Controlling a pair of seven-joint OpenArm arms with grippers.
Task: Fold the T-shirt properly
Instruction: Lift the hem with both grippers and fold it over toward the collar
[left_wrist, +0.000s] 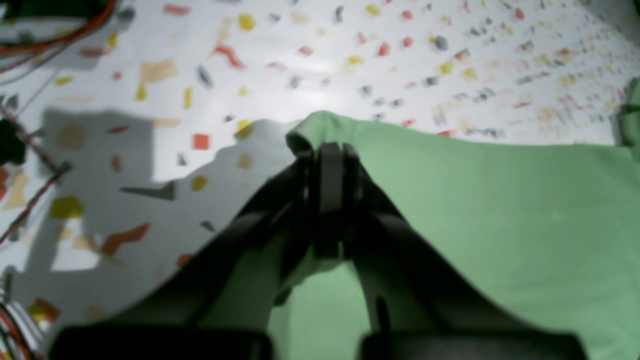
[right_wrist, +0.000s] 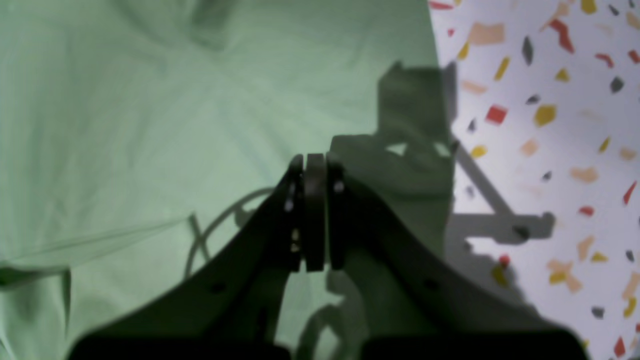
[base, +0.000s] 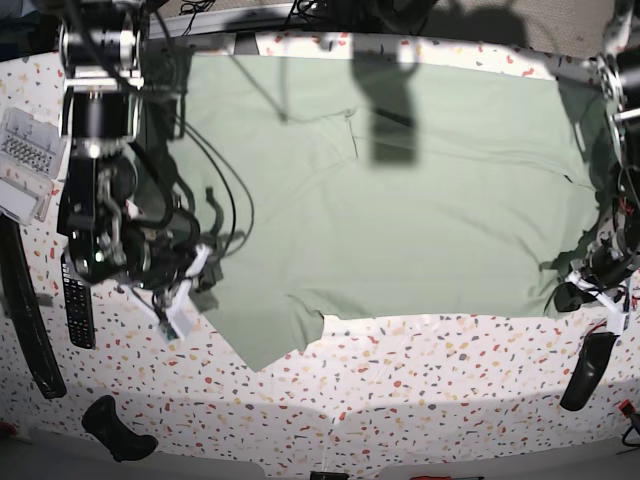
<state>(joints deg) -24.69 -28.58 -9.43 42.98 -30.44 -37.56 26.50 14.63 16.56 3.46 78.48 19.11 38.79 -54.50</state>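
Going left to right across the base view, the right gripper (base: 180, 290) hangs over the T-shirt's (base: 400, 200) near-left edge, its jaws pressed together with nothing between them; its own wrist view shows bare fabric beneath the closed tips and the cloth's edge just to one side. The T-shirt lies spread almost flat across most of the speckled table (base: 420, 380), with a sleeve-like flap jutting toward the front at lower left. At the far right, the left gripper (left_wrist: 327, 155) is clamped on a bunched corner of the cloth, lifting it into a small peak. The fabric looks thin, light and limp, so it probably drapes and creases rather than holding shape; corners and hems, pinched firmly, seem the best holds, since a mid-panel pinch would likely drag wrinkles.
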